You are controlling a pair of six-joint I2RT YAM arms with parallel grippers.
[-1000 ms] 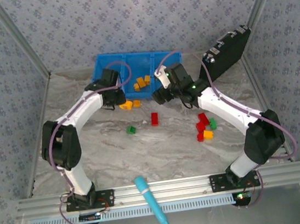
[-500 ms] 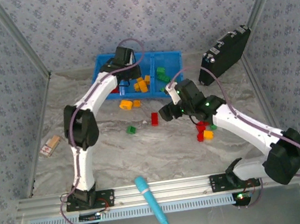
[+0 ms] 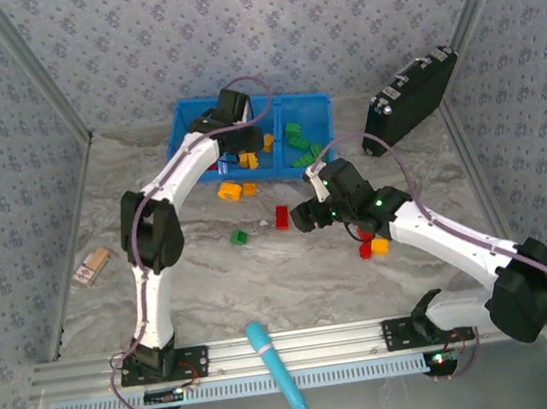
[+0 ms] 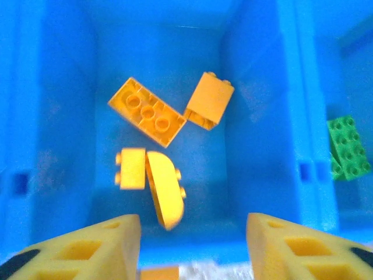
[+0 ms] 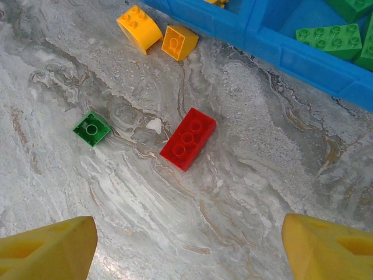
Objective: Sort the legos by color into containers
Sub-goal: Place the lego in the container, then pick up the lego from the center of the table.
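The blue bin [image 3: 196,114] stands at the back. My left gripper [image 3: 242,140] [image 4: 192,251] hangs open above its middle compartment [image 4: 256,128]. Several orange bricks lie there; one rounded orange brick [image 4: 166,195] is blurred just beyond the fingers. Green bricks [image 3: 297,141] [image 5: 327,38] lie in the right compartment. My right gripper [image 3: 305,215] [image 5: 189,245] is open over the table, close to a red brick [image 3: 281,217] [image 5: 187,139]. A small green brick [image 3: 239,236] [image 5: 92,128] lies to its left. Two orange bricks [image 3: 230,190] [image 5: 139,27] sit in front of the bin.
A cluster of red and orange bricks [image 3: 371,242] lies partly under the right arm. A black case [image 3: 411,96] leans at the back right. A cyan pen-like tool [image 3: 276,366] rests on the front rail. A small brown item [image 3: 91,267] sits at the left.
The left arm reached from the bin's front over the middle compartment, where an orange brick now blurs below its open fingers. The right gripper drew back from the bin toward the red brick.
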